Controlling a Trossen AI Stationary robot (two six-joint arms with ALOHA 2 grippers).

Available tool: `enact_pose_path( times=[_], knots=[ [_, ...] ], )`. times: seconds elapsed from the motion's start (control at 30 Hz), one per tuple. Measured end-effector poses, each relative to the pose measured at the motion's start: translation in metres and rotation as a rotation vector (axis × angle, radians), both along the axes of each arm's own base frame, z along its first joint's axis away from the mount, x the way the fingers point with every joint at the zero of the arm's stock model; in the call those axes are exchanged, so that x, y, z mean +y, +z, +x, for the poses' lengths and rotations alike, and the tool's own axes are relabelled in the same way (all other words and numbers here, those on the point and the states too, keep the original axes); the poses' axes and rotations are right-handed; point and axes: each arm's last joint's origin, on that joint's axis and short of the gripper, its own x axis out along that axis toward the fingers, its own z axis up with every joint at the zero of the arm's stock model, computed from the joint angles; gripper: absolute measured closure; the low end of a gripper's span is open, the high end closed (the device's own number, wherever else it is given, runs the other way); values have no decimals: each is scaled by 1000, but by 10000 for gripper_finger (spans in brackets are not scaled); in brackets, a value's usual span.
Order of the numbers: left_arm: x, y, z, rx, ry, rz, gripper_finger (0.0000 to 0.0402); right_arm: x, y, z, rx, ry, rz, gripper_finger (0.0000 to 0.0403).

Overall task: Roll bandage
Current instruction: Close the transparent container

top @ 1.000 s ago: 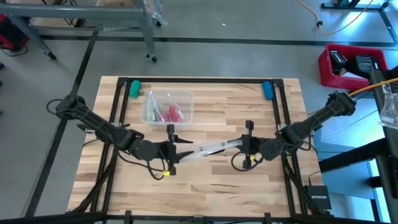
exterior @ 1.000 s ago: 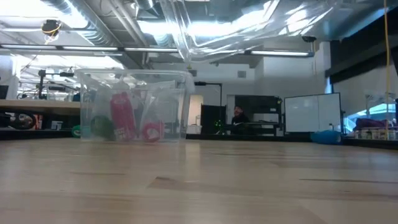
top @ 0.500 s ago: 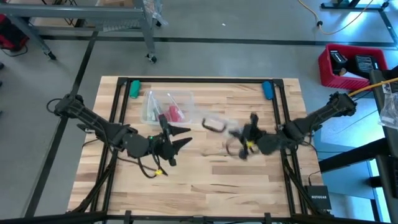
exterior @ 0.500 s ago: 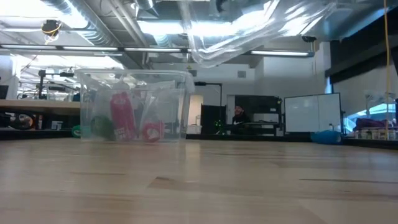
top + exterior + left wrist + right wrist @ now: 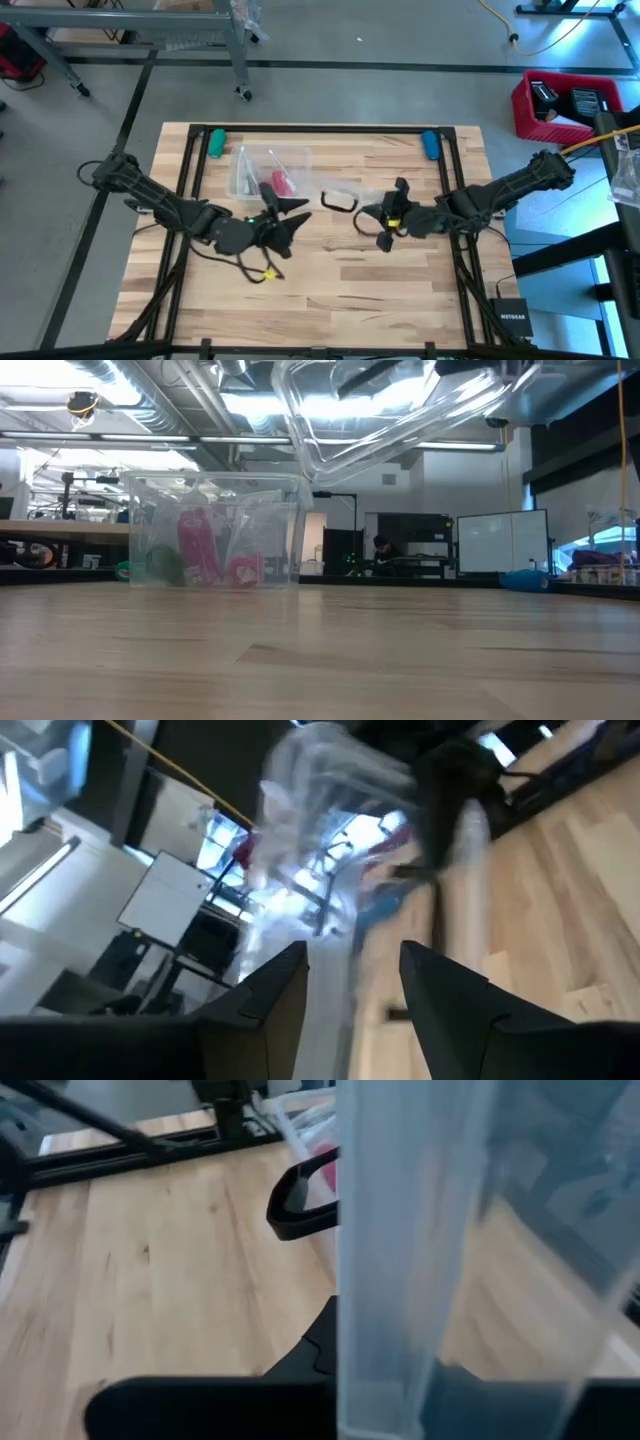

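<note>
The red-pink bandage lies inside a clear plastic box that stands on the table's far left part. My right gripper is right of the middle, above the table, shut on a clear plastic lid. My left gripper is open just left of the lid's free end, with nothing between its fingers. The lid shows ahead of it. My right gripper pinches one end of the clear lid between its two fingers. The fingers come from the table's right, slanting a little downward. The lid is lifted clear of the table and sticks out toward my left gripper, standing on edge.
A green clamp and a blue clamp sit at the table's far corners. Black frame rails run along the table's left, right and far sides. Bare wood lies along the near half. A person sits far off in the room.
My right gripper has gone toward the far edge and rolled, taking the lid with it. The lid has turned and now ends short of my left gripper, which it reached before. My left gripper has risen, gone toward the far edge and rolled, staying open.
</note>
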Motion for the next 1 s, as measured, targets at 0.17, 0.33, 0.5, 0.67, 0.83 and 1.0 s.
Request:
enact_pose_path(
  times=[0.17, 0.33, 0.5, 0.67, 0.83, 1.0],
  knots=[
    [3, -26, 23, 85, 20, 37, 247, -9, 3, 5, -27, -17, -9, 394],
    [6, -44, 39, 154, 40, 109, 247, -11, 5, 11, -66, -17, 2, 392],
    [13, -55, 52, 150, 103, 109, 247, -9, 3, 19, -77, 21, 20, 394],
    [15, -59, 57, 123, 124, 85, 247, -6, 4, 24, -116, 44, 37, 391],
    [12, -58, 56, 124, 113, 95, 250, -4, 3, 28, -116, 72, 16, 394],
    [5, -56, 54, 112, 92, 104, 292, -3, 5, 31, -152, 82, 36, 364]
  ],
)
